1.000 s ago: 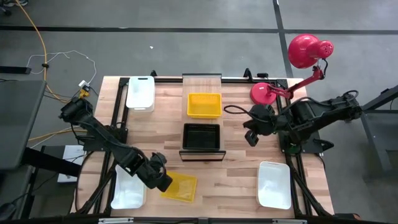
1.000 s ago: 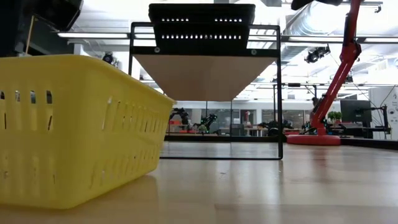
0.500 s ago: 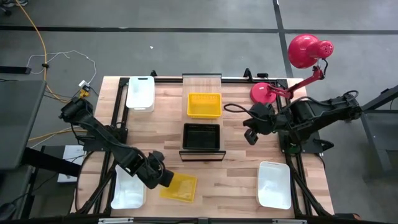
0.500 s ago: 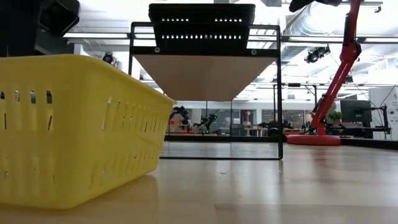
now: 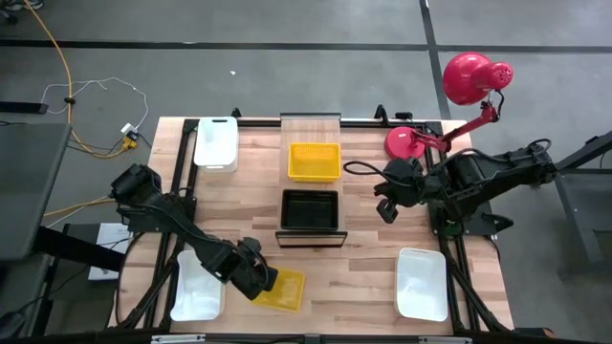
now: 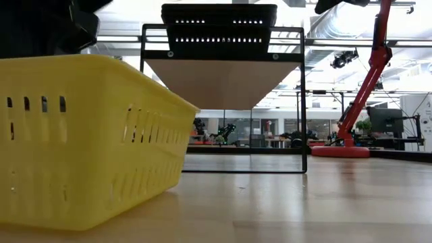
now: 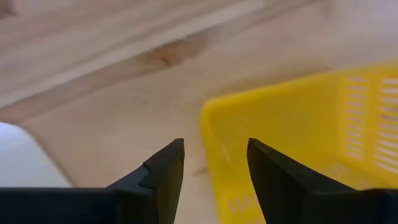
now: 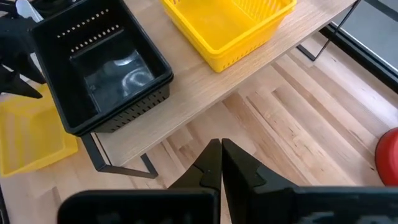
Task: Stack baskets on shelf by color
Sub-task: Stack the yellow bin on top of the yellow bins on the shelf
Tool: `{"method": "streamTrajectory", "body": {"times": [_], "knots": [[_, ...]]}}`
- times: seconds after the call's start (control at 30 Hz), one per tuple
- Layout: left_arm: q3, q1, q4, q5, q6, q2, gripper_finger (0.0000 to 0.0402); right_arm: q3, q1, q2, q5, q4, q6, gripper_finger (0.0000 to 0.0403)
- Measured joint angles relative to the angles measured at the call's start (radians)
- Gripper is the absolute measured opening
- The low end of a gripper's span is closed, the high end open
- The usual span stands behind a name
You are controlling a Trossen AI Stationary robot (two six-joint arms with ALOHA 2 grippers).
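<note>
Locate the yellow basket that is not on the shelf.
In the high view the loose yellow basket sits on the tabletop near the front edge, left of centre, beside a white basket, with the left gripper at its near rim.

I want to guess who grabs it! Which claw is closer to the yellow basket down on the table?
Left. The left claw is open at the rim of the yellow basket on the table. The right claw waits far across, beside the shelf.

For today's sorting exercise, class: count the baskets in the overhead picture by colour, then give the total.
Yellow baskets: 2, one on the shelf, one on the table at the left gripper.
Black baskets: 1 stack; layers unclear.
White baskets: 3.
Total: 6.
</note>
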Motion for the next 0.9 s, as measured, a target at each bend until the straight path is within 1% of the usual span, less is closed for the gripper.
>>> {"method": "streamTrajectory", "body": {"times": [0.07, 0.27, 0.37, 0.63, 0.7, 0.77, 0.9], "knots": [[0.02, 0.003, -0.032, 0.0, -0.005, 0.012, 0.0161, 0.0, 0.0, 0.0, 0.001, 0.0, -0.004, 0.0], [0.026, 0.009, -0.01, 0.011, -0.015, 0.019, 0.0161, 0.0, 0.0, 0.0, 0.001, 0.0, -0.028, 0.0], [0.026, 0.005, -0.007, 0.011, -0.05, 0.046, 0.0161, 0.0, 0.0, 0.0, 0.001, -0.002, -0.029, 0.0], [0.028, 0.001, 0.083, 0.039, -0.041, 0.1, 0.0156, 0.0, 0.0, 0.0, 0.01, -0.003, -0.029, 0.0], [0.028, 0.001, 0.087, 0.038, -0.03, 0.1, 0.0142, 0.0, 0.0, 0.0, 0.014, -0.003, -0.029, 0.0], [0.027, 0.001, 0.08, 0.039, -0.021, 0.099, 0.0114, 0.0, 0.0, 0.0, 0.014, -0.003, -0.029, 0.0], [0.025, -0.005, 0.077, 0.037, 0.034, 0.08, 0.0027, 0.0, 0.0, 0.0, 0.019, -0.003, -0.029, 0.0]]}}
